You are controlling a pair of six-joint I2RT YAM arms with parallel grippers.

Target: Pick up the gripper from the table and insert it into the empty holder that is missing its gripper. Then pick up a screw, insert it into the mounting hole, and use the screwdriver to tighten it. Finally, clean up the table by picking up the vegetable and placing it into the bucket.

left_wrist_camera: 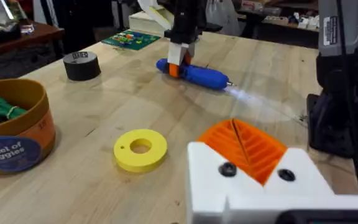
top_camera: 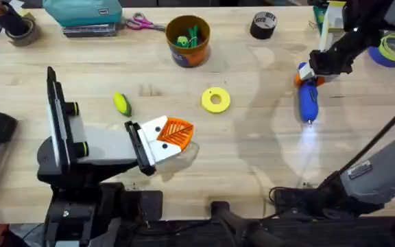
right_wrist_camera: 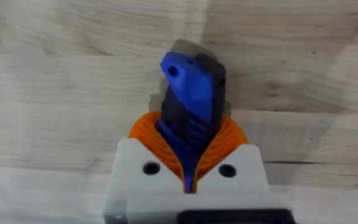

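The blue screwdriver lies on the table at the right with its tip light on. My right gripper is shut on its rear end, and its orange pads clasp the blue body. My left gripper rests low at the centre, shut, its two orange ribbed pads pressed together with nothing between. Both of its white finger bases carry a pad, so I cannot tell which is the holder. The yellow-green vegetable lies just left of it. The orange bucket stands at the back centre. A loose gripper piece and a screw are out of view.
A yellow ring disc lies between the two grippers. At the back are a black tape roll, pink scissors and a teal case. A blue-and-yellow tape roll sits at the far right.
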